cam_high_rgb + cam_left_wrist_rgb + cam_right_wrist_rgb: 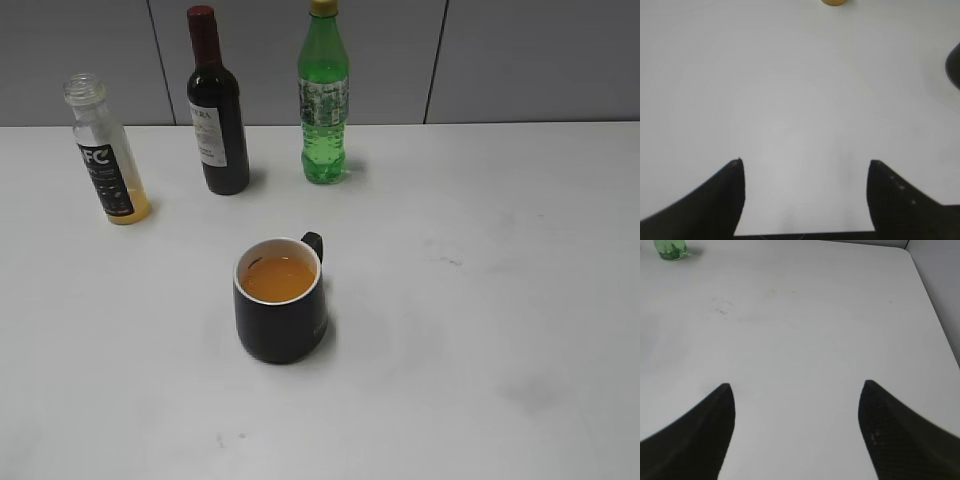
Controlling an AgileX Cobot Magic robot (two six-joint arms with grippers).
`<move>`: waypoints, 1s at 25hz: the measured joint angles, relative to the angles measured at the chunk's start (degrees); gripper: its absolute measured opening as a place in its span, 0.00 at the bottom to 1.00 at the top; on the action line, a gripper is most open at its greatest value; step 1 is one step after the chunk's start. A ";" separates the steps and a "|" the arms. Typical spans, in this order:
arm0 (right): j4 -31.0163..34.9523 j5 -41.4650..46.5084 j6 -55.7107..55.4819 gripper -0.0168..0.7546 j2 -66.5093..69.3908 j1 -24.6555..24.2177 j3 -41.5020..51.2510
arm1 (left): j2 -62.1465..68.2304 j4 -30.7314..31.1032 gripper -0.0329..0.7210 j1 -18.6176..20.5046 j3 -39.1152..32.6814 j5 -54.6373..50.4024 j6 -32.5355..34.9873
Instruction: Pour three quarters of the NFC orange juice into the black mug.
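Observation:
The NFC orange juice bottle (105, 150) stands upright and uncapped at the back left of the white table, with only a little orange liquid at its base. Its base shows at the top edge of the left wrist view (833, 2). The black mug (280, 300) stands near the middle, holding orange juice, handle to the back right. Its dark edge shows at the right of the left wrist view (954, 65). My left gripper (805, 162) is open and empty over bare table. My right gripper (796, 385) is open and empty. Neither gripper appears in the exterior view.
A dark wine bottle with a red cap (217, 105) and a green soda bottle (323, 95) stand at the back; the green bottle's base also shows in the right wrist view (671, 249). The table's right edge (935, 310) runs along the right wrist view.

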State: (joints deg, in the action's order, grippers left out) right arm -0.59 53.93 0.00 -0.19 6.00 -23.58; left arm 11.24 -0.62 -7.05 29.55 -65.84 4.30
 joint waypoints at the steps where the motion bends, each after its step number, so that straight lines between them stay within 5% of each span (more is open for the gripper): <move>1: 0.00 0.00 0.00 0.78 0.00 0.00 0.00 | 0.00 -0.06 0.82 0.00 -0.53 0.81 0.00; 25: 0.04 0.00 0.00 0.78 0.00 0.00 0.00 | -0.60 -0.06 0.81 0.06 -1.76 3.96 0.00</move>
State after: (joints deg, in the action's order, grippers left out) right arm -0.55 53.93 0.00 -0.19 6.00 -23.58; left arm 10.64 -0.69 -7.00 27.79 -61.88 4.30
